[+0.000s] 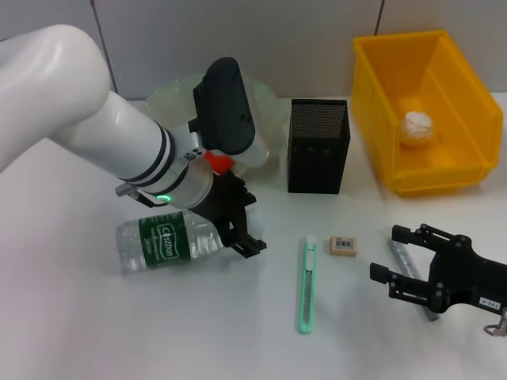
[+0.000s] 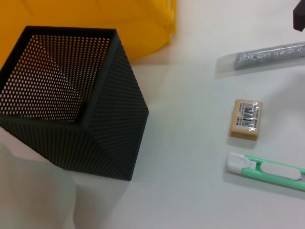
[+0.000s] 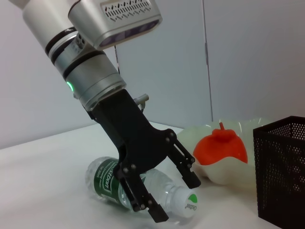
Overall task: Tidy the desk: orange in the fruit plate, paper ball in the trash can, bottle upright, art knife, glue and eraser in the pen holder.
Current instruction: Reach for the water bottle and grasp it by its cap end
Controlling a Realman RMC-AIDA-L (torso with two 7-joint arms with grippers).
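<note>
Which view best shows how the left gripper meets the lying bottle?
The right wrist view: the left gripper shows side-on, its open fingers straddling the bottle near its capped end. The head view shows the same from above, partly hidden by the arm. The left wrist view shows neither.

The left arm hides most of the fruit plate (image 1: 265, 107) and covers the bottle's (image 1: 162, 241) neck end in the head view. The right pincer (image 1: 394, 255) overlaps the near part of the glue stick (image 1: 400, 255). The art knife (image 2: 267, 171) runs off the left wrist view's edge. The bottle label's small print is unreadable.
</note>
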